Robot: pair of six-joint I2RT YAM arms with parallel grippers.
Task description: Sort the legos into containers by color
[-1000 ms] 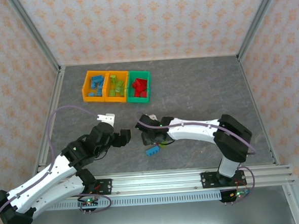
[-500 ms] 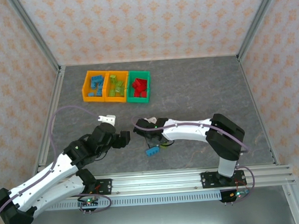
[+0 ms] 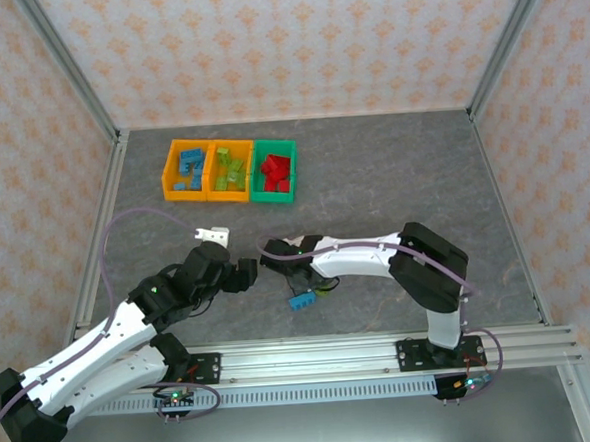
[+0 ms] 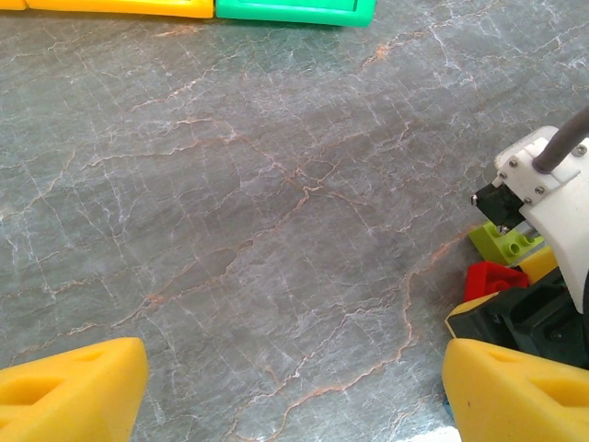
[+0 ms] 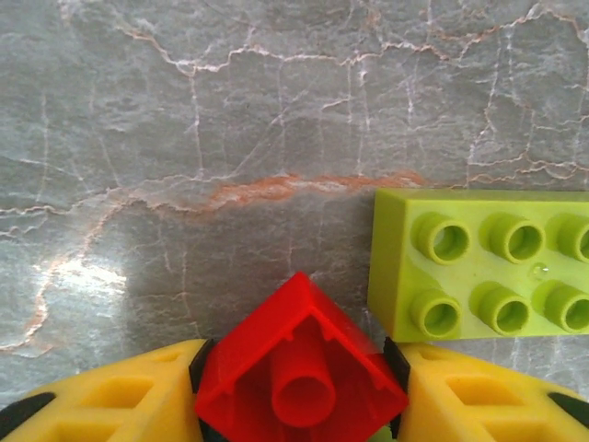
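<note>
The right hand (image 5: 299, 391) is clenched on a red brick (image 5: 299, 364), its yellow fingers (image 5: 110, 391) pressing in from either side. The brick sits cornerwise between them like a diamond, so they seem to bear on its corners rather than its flat faces. Just beside it, nearly touching its right corner, a lime green brick (image 5: 479, 267) lies flat on the tabletop (image 5: 184, 110), studs up. From above, a blue brick (image 3: 301, 302) lies a little nearer the arm bases than this hand.

The left hand (image 3: 240, 274) hangs close by with its jaws spread wide and nothing between them, over bare tabletop.

Well apart, towards the back, stand the three joined bins (image 3: 230, 171). The left orange one holds blue bricks, the middle orange one lime green, and the green bin (image 3: 275, 170) red.

I'd say the hold is the weak spot. Pinched on its corners, the red brick could twist or pop out as it rises or swings towards the green bin. The lime green brick is so near that a lift might nudge or drag it along. The two hands are also close together, so a careless sweep to the back could bring the arms into contact.
</note>
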